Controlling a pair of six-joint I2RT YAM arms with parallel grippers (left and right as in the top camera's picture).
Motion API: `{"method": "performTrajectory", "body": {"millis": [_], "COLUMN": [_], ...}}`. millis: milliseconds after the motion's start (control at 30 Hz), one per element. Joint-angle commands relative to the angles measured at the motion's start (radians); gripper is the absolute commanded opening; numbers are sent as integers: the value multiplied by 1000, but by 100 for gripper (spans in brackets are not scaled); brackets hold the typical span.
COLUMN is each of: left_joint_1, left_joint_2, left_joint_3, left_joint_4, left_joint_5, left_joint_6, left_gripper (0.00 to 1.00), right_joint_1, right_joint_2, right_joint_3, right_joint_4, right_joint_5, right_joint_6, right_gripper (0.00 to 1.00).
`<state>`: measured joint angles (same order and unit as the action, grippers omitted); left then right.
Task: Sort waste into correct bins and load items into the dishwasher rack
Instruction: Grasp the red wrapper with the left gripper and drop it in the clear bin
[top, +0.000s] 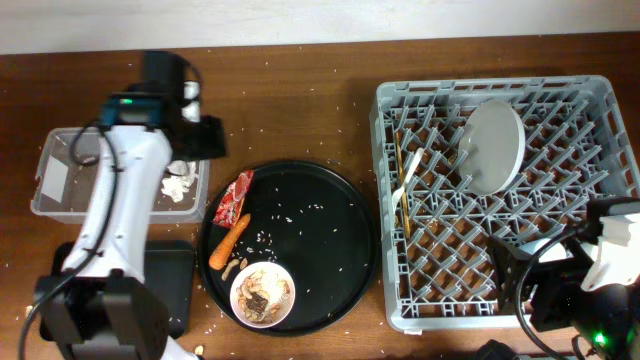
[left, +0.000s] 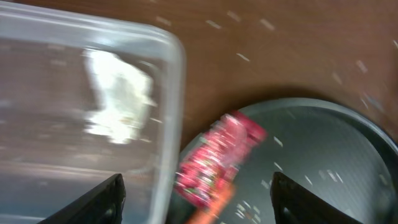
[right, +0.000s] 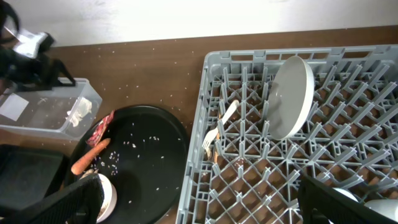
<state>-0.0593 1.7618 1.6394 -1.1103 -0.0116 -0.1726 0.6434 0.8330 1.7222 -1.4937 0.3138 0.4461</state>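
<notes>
left pincer (left: 198, 186) is wide open, holding nothing, hanging over the blurry red wrapper (left: 217, 158) at the round tray's (top: 330, 200) 10 o'clock rim. tissue (top: 180, 186) sits in the clear tub (top: 45, 200), half hidden by the arm (top: 120, 200) from above. black tray (top: 172, 275) mostly covered too. plate (top: 495, 145) stands in the rack (top: 600, 100) around 12 o'clock. right pincer (right: 200, 186) open as well, much of it in frame.

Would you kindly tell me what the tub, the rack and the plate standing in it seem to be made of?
The tub looks like clear glossy plastic: the tissue and table show through it. The rack looks like matte grey moulded plastic, evenly coloured and dull throughout. The plate is pale and smooth, faintly shiny: ceramic or melamine, I cannot tell.
</notes>
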Motion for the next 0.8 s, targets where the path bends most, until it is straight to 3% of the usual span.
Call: {"method": "performTrajectory", "body": {"millis": [0,33,67,100,200,233,267,300,400,500,600,633,667,700,733,767], "left_joint_1": [-184,-214,-248,-254,-252,-252,-252,-252,-252,-184,20,80,127,134,128,95], "left_joint_2": [36,52,89,119,211,240,248,238,161,51,56,73,77,71,66,51], "left_joint_3": [-164,-199,-244,-269,-283,-283,-283,-266,-113,26,25,25,25,38,66,107], "left_joint_4": [45,71,117,156,241,253,250,223,56,-85,-36,2,9,-13,-65,-167], "left_joint_5": [-119,-180,-277,-332,-351,-341,-298,-282,-231,-318,-344,-294,-200,-161,-113,11], "left_joint_6": [28,15,-47,-102,-112,-111,-110,-110,-111,-131,-157,-155,-148,-115,-74,-56], "left_gripper": [70,69,59,56,55,42,15,0,0,0,1,15,63,80,80,71], "right_joint_1": [5,5,5,5,5,5,5,5,5,5,5,5,5,5,5,5], "right_joint_2": [-1,-1,-1,-1,-1,-1,-1,-1,-1,-1,-1,-1,-1,-1,-1,-1], "right_joint_3": [-1,-1,-1,-1,-1,-1,-1,-1,-1,-1,-1,-1,-1,-1,-1,-1], "right_joint_4": [-2,-3,-3,-3,-3,-3,-6,-7,-7,-7,-6,-6,-6,-6,-6,-6], "right_joint_5": [5,5,4,4,-11,-14,-14,-14,-14,-14,-14,-14,-14,-14,-14,-14], "right_joint_6": [8,8,8,8,8,8,8,8,8,8,8,8,8,8,8,8], "right_gripper": [99,98,98,99,98,98,98,98,98,98,98,98,98,98,98,99]}}
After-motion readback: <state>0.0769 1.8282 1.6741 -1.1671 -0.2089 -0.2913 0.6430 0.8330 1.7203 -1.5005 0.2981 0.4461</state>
